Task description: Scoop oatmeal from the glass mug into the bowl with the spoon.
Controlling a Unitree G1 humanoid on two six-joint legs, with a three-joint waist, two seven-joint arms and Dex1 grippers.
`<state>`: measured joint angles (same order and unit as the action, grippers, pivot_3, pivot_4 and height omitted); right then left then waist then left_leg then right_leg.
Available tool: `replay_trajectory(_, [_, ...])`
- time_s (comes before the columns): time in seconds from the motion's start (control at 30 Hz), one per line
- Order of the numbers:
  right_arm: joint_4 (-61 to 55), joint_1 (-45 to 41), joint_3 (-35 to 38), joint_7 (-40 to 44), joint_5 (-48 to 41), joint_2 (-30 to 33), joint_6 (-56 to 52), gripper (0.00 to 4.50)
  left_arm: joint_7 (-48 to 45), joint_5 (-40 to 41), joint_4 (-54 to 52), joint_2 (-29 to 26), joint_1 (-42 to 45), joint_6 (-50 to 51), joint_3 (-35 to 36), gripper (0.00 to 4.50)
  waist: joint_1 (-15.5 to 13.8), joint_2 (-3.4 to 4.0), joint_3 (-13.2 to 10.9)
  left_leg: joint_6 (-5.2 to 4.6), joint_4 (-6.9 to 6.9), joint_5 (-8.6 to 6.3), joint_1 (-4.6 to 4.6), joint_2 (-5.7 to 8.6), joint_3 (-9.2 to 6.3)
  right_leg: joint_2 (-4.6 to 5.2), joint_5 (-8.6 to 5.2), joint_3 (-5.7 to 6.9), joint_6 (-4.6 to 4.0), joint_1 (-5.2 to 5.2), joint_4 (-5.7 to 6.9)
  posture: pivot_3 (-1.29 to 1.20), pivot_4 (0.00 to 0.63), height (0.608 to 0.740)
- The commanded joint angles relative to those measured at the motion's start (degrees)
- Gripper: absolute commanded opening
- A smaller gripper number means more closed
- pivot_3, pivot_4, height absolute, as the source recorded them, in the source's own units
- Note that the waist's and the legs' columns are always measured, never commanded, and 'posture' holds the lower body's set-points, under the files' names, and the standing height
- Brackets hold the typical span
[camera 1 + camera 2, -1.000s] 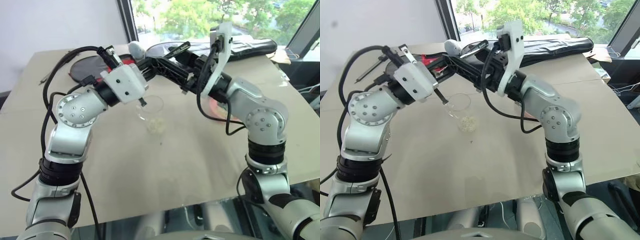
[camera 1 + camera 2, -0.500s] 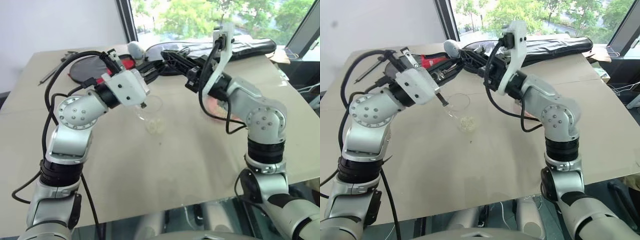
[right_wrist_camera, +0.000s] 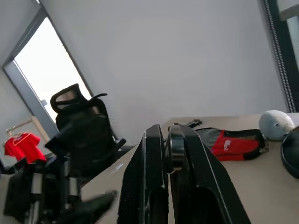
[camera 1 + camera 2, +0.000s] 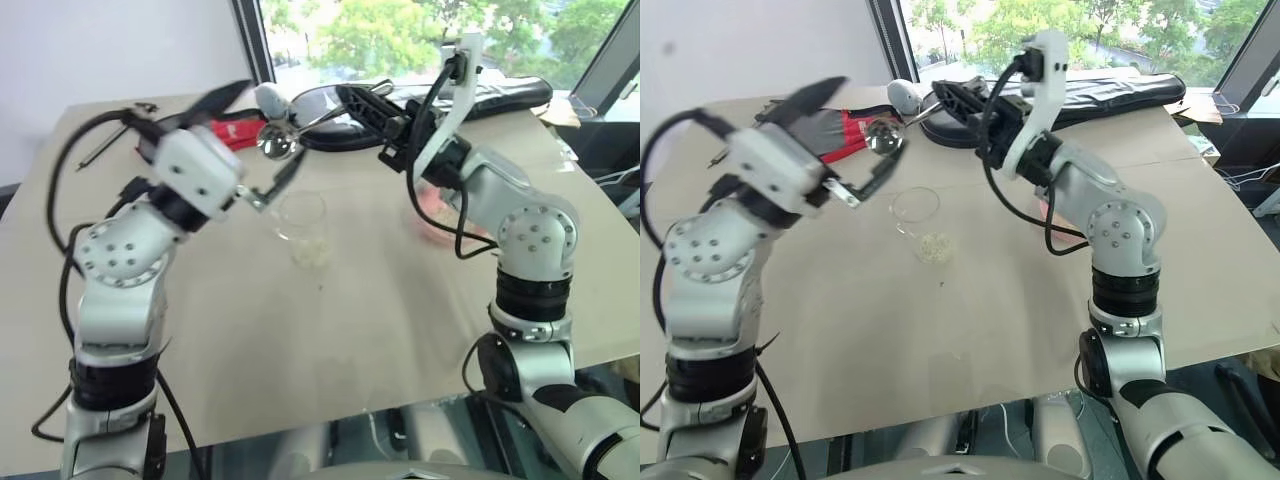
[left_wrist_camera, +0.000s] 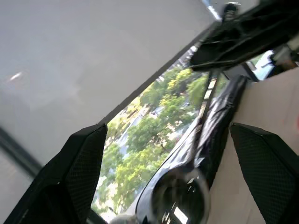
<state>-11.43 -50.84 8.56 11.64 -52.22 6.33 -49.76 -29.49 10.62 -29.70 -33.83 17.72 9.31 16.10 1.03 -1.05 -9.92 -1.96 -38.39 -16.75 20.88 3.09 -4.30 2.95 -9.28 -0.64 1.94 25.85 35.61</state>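
While clenched on the spoon (image 4: 290, 130), right claw (image 4: 352, 100) holds it above the table (image 4: 300, 340).
Left claw (image 4: 845, 135) released, fingers spread; mug (image 4: 916, 212) with oatmeal (image 4: 933, 246) below.

Glass mug (image 4: 302, 217) left of bowl (image 4: 440, 212) on table (image 4: 350, 330).

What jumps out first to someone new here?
The spoon held up in the air over the table, its handle pinched in the shut right gripper. Just left of it, the left gripper is open beside the spoon's bowl. Below them stands the glass mug with oatmeal in it.
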Motion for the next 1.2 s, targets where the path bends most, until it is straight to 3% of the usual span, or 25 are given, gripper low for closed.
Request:
replay_trajectory(0.03, [1.1, -2.2, 5.1, -2.5, -1.7, 1.4, 1.3, 0.00, 2.0, 2.8, -3.8, 2.1, -8.3, 1.7, 6.6, 4.45, -0.1, 0.00, 0.0, 0.00, 0.00, 0.00, 0.00, 0.00, 0.00, -0.02, 0.00, 0.02, 0.00, 0.00, 0.01, 0.00, 0.150, 0.740])
replay_trajectory(0.17, [4.3, -3.8, 9.5, -6.9, -3.4, 1.6, 1.2, 0.00, 0.2, 3.9, -2.3, 5.1, -18.3, 0.0, 5.1, 4.45, -0.1, 0.01, 0.0, -0.01, 0.01, -0.01, -0.03, 0.01, 0.06, 0.01, 0.00, -0.06, 0.00, -0.02, -0.01, 0.00, 0.150, 0.740])
replay_trajectory(0.3, [5.3, -4.7, 10.0, -8.5, -3.9, 1.4, 0.6, 0.00, -3.0, 4.6, 3.6, 5.6, -20.0, -2.3, 2.3, 4.45, -0.3, 0.04, 0.0, -0.20, 0.00, -0.11, -0.01, 0.01, -0.03, -0.01, -0.01, 0.08, -0.02, -0.04, 0.02, 0.00, 0.150, 0.740])
replay_trajectory(0.63, [4.0, -3.6, 9.1, -9.5, -3.0, 1.9, 0.8, 0.00, -10.7, 6.7, 25.4, 5.6, -9.9, -10.0, -1.5, 4.45, -0.1, 0.16, -0.1, -0.26, -0.02, -0.12, -0.08, -0.07, 0.05, -0.16, 0.03, 0.02, -0.08, -0.05, 0.06, 0.00, 0.150, 0.740])
replay_trajectory(1.17, [0.6, -3.3, 8.9, -11.9, -3.9, 3.4, 0.2, 0.00, -17.2, 6.2, 46.1, 7.3, 4.3, -15.9, -6.8, 4.45, -0.1, 0.16, -0.1, -0.25, 0.00, -0.13, -0.01, -0.05, 0.08, -0.04, 0.04, 0.00, -0.06, -0.01, 0.00, 0.00, 0.150, 0.740])
replay_trajectory(1.2, [0.4, -3.2, 8.9, -12.0, -3.9, 3.4, 0.1, 0.00, -17.3, 6.0, 46.7, 7.5, 4.6, -16.4, -7.0, 4.22, -0.1, 0.16, -0.1, -0.26, 0.00, -0.13, -0.01, -0.05, 0.08, -0.02, 0.04, -0.01, -0.06, -0.01, 0.00, 0.00, 0.150, 0.740])
